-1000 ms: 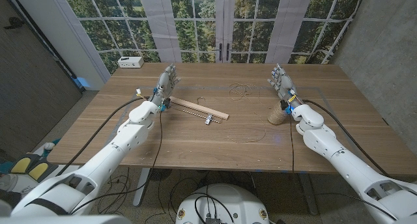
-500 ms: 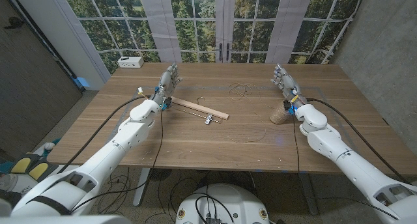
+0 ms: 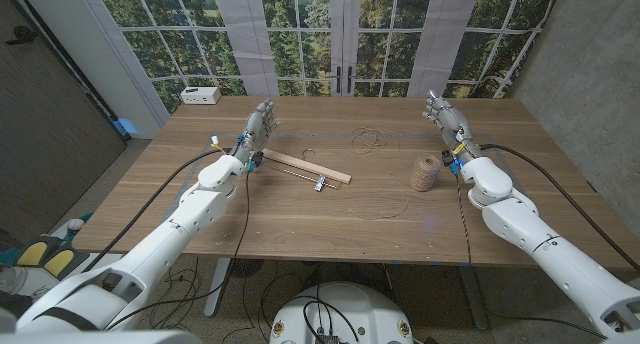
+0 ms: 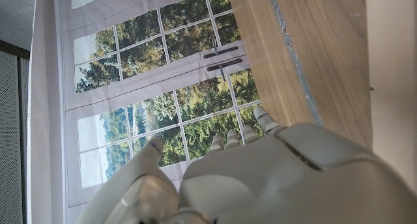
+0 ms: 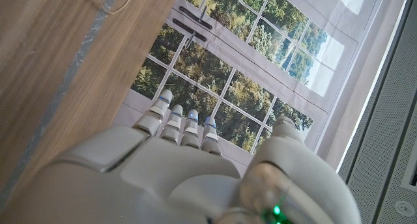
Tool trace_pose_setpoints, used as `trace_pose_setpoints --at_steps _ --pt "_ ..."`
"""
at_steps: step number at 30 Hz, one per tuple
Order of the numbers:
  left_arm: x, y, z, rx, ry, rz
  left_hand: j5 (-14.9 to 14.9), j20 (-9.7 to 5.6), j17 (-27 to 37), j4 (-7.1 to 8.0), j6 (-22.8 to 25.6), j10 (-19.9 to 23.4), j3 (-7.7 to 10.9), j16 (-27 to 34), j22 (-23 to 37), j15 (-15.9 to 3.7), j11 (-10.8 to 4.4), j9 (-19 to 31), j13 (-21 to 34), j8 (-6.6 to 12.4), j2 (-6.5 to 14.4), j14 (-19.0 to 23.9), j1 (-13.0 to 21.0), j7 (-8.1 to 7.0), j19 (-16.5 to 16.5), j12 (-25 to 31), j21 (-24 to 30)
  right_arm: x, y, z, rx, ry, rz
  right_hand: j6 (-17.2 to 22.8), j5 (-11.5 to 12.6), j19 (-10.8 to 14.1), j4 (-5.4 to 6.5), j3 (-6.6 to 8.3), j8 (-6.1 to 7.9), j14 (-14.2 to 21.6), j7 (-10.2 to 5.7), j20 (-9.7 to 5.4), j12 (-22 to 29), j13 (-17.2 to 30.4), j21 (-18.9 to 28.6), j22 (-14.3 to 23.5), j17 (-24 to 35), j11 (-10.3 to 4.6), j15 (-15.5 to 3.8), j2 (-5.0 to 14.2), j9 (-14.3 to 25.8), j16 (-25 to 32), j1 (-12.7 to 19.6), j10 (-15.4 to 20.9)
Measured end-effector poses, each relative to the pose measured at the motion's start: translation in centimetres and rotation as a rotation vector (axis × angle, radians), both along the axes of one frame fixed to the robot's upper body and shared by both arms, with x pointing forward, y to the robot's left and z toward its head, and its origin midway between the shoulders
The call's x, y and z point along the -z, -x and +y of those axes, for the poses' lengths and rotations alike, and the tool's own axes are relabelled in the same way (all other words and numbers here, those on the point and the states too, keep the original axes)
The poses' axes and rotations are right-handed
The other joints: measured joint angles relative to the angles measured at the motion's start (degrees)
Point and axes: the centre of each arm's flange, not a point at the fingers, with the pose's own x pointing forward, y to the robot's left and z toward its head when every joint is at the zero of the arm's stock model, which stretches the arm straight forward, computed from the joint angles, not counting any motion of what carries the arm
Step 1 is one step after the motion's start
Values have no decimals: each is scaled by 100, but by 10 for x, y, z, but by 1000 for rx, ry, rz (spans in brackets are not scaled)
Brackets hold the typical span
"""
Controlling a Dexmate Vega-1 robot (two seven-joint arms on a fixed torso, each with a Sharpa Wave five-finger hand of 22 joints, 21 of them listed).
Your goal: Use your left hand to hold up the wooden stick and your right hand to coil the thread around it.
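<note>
A flat wooden stick (image 3: 305, 168) lies on the table, slanting from my left hand toward the centre, with a small metal piece at its near end. My left hand (image 3: 256, 127) stands over the stick's far end, fingers straight and apart, holding nothing. A spool of tan twine (image 3: 425, 173) stands upright at centre right. Loose thread runs from it in a loop (image 3: 380, 206) on the table. My right hand (image 3: 446, 122) is raised behind and right of the spool, fingers apart and empty. The wrist views show the palm sides of my left hand (image 4: 260, 178) and right hand (image 5: 163, 172).
A second coil of thread (image 3: 368, 138) lies at the table's far middle. A small white box (image 3: 201, 95) sits at the far left corner. Windows stand behind the table (image 3: 200, 214).
My right hand has moved right and farther back, away from the spool, which now shows fully. The left hand and the stick have not moved.
</note>
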Motion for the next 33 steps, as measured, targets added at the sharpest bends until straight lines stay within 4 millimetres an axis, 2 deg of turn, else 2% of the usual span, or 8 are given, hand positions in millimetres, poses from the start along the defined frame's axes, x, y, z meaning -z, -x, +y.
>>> trace_pose_setpoints --at_steps 9,13,17,33 --pt "-2 4 1 3 -1 -10 22 31 0 0 0 0 0 0 -1 0 0 0 0 0 0 0 0 0 31 0 -58 -1 20 -3 72 46 -22 0 0 0 -23 23 0 -1 0 0 -33 0 0 0 28 0 1 8 -1 0 68 0" --pt "-2 5 1 8 -4 -13 22 30 0 0 0 0 0 0 -1 21 0 -1 0 0 0 -22 0 0 31 0 -64 1 31 -3 105 74 -27 0 -23 0 -70 22 0 -25 0 0 -55 0 0 -1 28 0 -22 -14 -1 0 90 0" --pt "-3 7 0 15 -9 -16 22 30 0 -10 -14 -7 -35 0 -1 53 75 -1 -1 0 0 -10 0 -40 31 14 -84 5 40 -2 152 107 -29 0 -27 -2 -87 39 -24 -25 0 -2 -77 -1 0 -1 27 -15 -22 -16 -1 -27 92 -16" --pt "-5 16 3 28 -26 -24 22 93 -1 -19 -20 11 -69 0 -2 123 133 -1 8 0 0 0 0 -82 31 78 -127 27 65 6 274 200 -21 -54 -66 -25 -203 100 -90 -66 -53 -26 -163 27 0 -1 27 -84 -63 -22 -1 -68 264 -85"
